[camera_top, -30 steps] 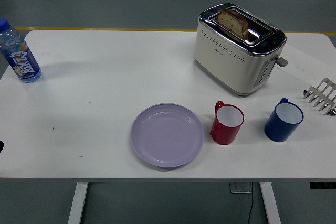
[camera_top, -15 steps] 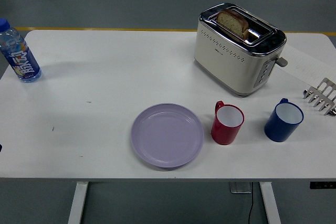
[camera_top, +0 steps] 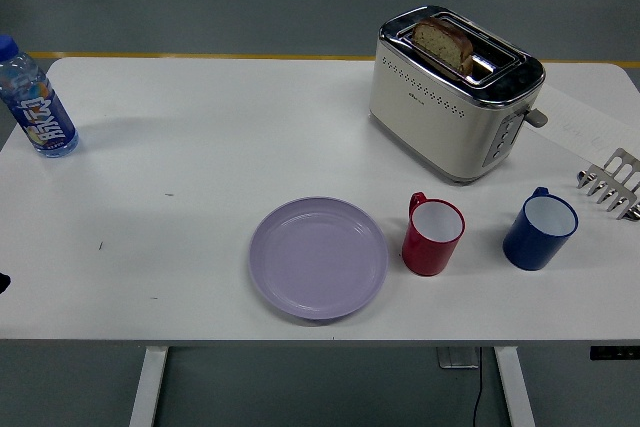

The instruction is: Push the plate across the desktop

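At the left table edge a sliver of the left robot hand (camera_top: 3, 282) shows, fingers indiscernible; lilac plate (camera_top: 318, 258) untouched

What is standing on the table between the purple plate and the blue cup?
In the head view, one red cup stands between the purple plate and the blue cup, close beside the plate's right rim.

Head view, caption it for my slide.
Untouched lavender plate beside red mug on white table, toaster behind.
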Robot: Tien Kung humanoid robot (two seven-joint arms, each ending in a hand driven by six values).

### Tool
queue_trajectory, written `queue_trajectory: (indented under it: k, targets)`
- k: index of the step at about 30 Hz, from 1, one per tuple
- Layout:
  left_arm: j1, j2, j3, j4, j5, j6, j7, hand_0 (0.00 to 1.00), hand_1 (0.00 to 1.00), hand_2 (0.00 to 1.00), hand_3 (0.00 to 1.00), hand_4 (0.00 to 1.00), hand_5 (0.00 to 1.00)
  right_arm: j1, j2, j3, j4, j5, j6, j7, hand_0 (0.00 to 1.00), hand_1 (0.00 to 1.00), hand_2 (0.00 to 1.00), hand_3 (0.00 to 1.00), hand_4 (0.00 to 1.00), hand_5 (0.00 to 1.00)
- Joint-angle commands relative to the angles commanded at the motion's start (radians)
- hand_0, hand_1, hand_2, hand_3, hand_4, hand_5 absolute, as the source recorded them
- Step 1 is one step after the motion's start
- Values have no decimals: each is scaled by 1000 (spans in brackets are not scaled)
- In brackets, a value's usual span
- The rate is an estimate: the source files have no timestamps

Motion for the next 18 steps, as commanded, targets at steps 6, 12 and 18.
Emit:
queue_trajectory:
  k: [6, 12, 18]
  targets:
    - [-2, -1, 15, 6, -50, 7, -31, 2, 2, 998, 8, 360, 750, -3, 0, 2, 0, -4, 0, 0, 678, 637, 710, 587, 290, 176]
    - [-2, -2, 21, 13, -79, -1, -46, 2, 2, 998, 13, 338, 745, -5, 0, 4, 0, -5, 0, 1, 678, 637, 710, 587, 290, 176]
    - [-3, 0, 28, 13, -91, -19, -45, 2, 2, 998, 14, 321, 723, -4, 0, -2, -1, 3, 0, 3, 678, 637, 710, 587, 290, 176]
